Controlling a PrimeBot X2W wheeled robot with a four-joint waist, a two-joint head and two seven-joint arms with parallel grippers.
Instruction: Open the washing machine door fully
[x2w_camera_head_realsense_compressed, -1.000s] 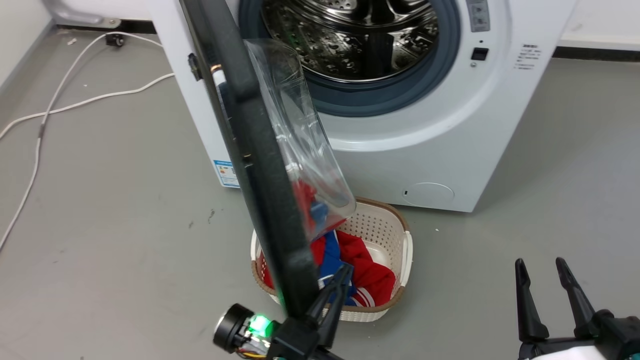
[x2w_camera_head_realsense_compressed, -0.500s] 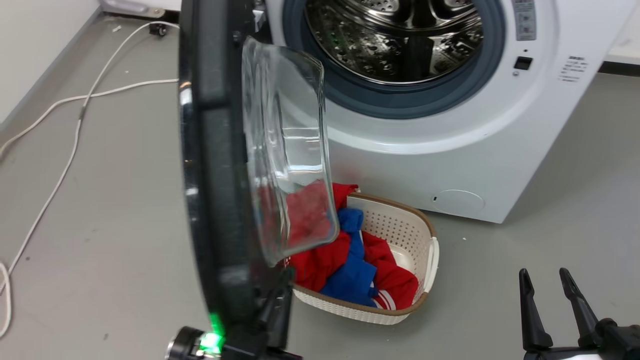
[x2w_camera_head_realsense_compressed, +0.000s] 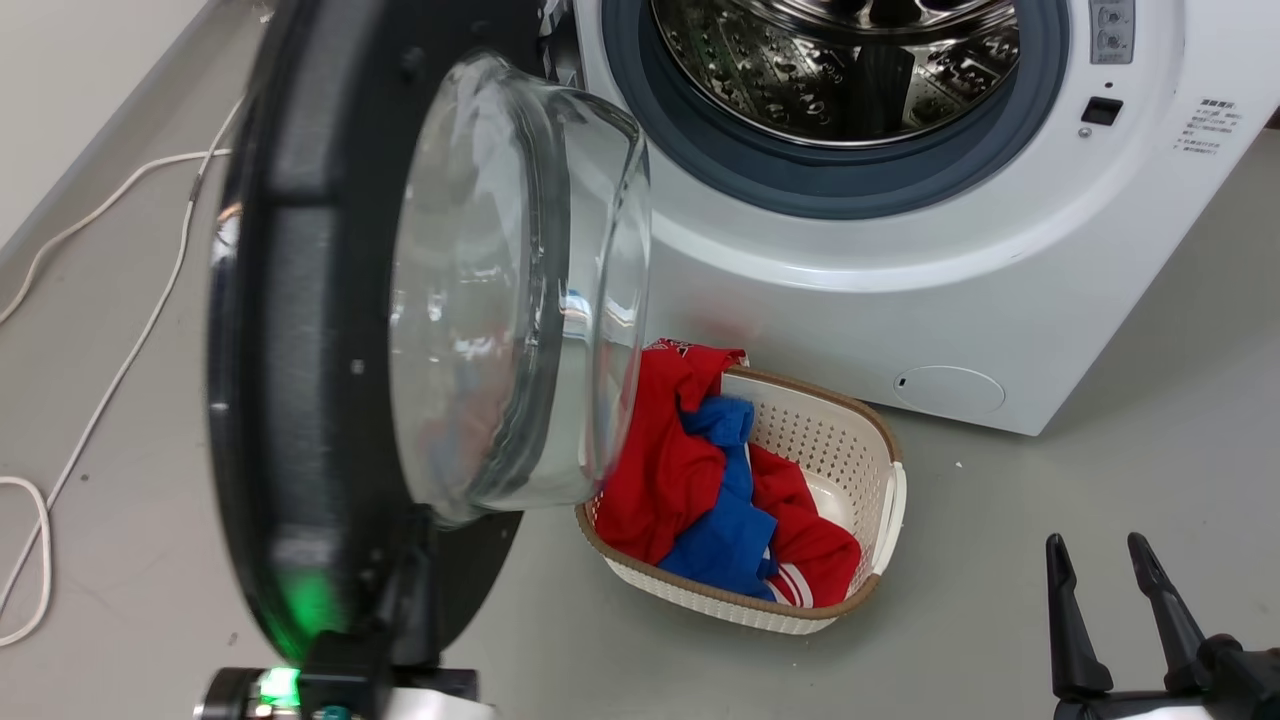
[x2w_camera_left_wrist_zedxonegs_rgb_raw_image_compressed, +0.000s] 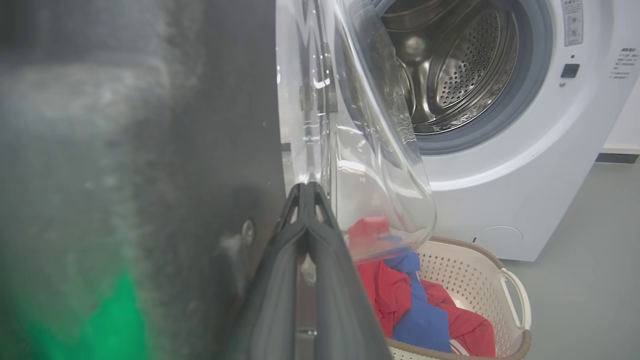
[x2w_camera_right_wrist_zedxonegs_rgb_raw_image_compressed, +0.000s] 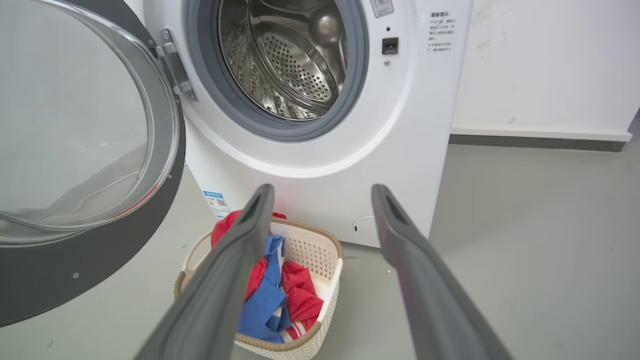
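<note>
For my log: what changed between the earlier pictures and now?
The washing machine door has swung wider open, toward the robot's left, with the shut left end effector against its inner side. The head camera shifted too. The basket and open right end effector stayed put.

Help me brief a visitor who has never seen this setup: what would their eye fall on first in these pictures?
The washing machine door dominates the head view's left foreground, a black ring around a bulging glass bowl, swung out from the machine. Behind it gapes the shiny steel drum. On the floor before the machine sits a white basket of red and blue clothes, and the right claw stands open at lower right.
</note>
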